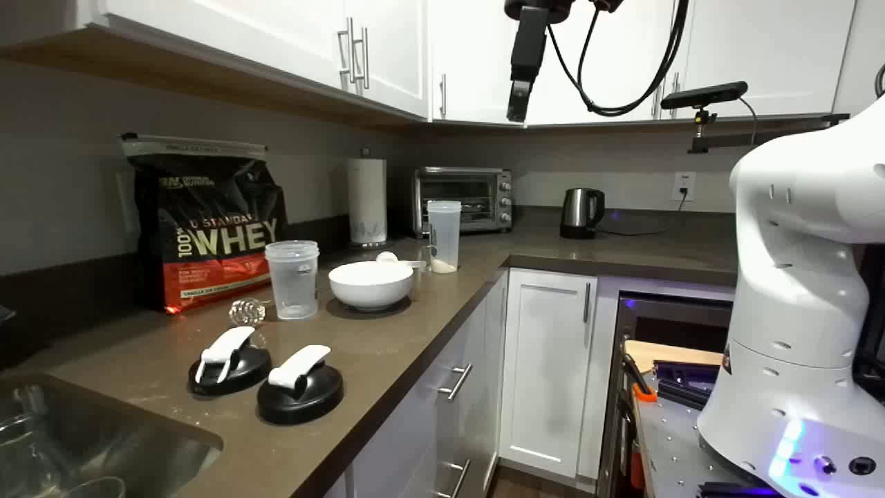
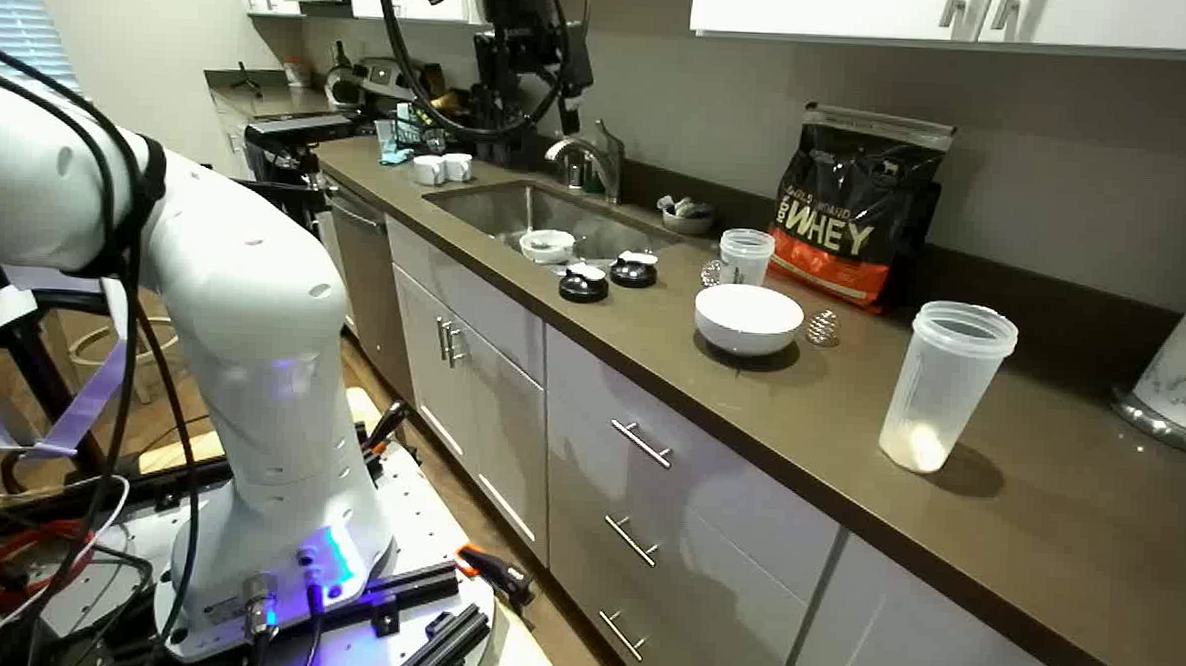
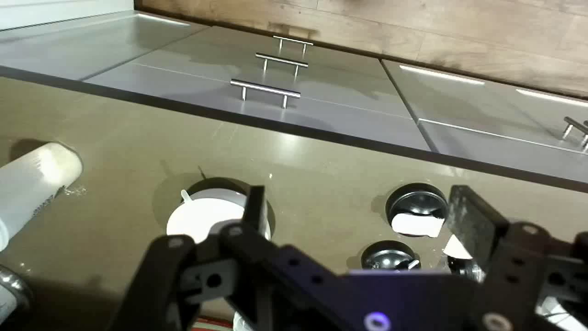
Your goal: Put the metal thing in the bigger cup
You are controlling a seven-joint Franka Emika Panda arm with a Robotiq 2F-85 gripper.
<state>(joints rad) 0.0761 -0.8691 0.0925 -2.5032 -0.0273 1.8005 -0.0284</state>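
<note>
Gripper spread wide, nothing between its fingers, pointing down at the counter in the wrist view: below it, the white bowl partly hidden behind one finger, the two black lids over towards the opposite finger. Well out past that bowl-side finger lies the tall clear tumbler, our bigger cup; the target itself I can't pick out from up here. To an exterior view, where the tool hangs high overhead, and far beneath its level there's a coiled wire ball just beside the short frosted cup. And in an exterior view we get two, both well below the tool: one wire ball by the frosted cup, likely that same one, and a second wire ball just beside the bowl, on the tumbler's side. Which is meant, I cannot tell. Either looks light and springy to me: hard to break, easily bent by a hard squeeze, slick, and round enough to roll at a nudge. So come straight down, fingers astride the widest coils, closing gently, lined up so neither tip bumps the neighbouring cup or bowl. Pinch only the top loop and it could well squirt free!
</note>
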